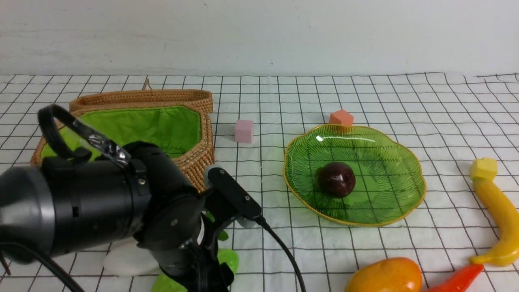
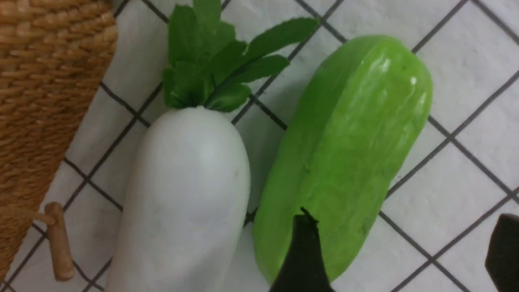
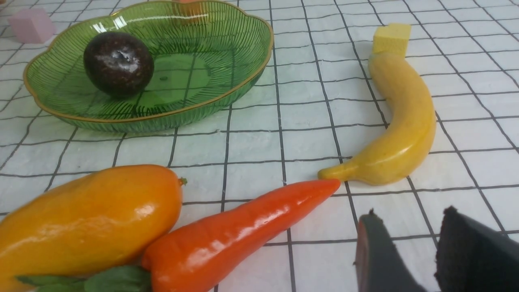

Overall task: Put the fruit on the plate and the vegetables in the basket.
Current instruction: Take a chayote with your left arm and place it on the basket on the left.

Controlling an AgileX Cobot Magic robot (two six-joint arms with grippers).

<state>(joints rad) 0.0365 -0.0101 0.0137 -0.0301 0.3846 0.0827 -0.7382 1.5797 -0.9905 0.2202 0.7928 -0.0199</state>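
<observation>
Front view: the left arm (image 1: 101, 211) fills the lower left of the frame, partly covering the wicker basket (image 1: 194, 158) at centre left. The basket's lid stands open behind it.

The green glass plate (image 1: 389, 162) sits right of centre and holds the round maroon fruit (image 1: 335, 179). The mango (image 1: 385, 275) and the red-orange chili pepper (image 1: 456, 280) lie at the bottom edge, right of centre. The banana (image 1: 500, 219) lies at the right edge, and a yellow cube (image 1: 483, 168) touches its upper end. A pink cube (image 1: 244, 131) rests left of the plate, and an orange cube (image 1: 341, 117) behind it.

Left wrist view: the white radish (image 2: 186, 194) and the green cucumber (image 2: 344, 154) lie side by side on the checked cloth, beside the basket wall. The left gripper (image 2: 401, 259) has its jaws wide apart. One fingertip (image 2: 302, 251) overlaps the cucumber's end, and the other stands clear of it.

Right wrist view: the right gripper (image 3: 425, 251) has its jaws slightly apart with nothing between them. It is near the chili tip and the banana.
</observation>
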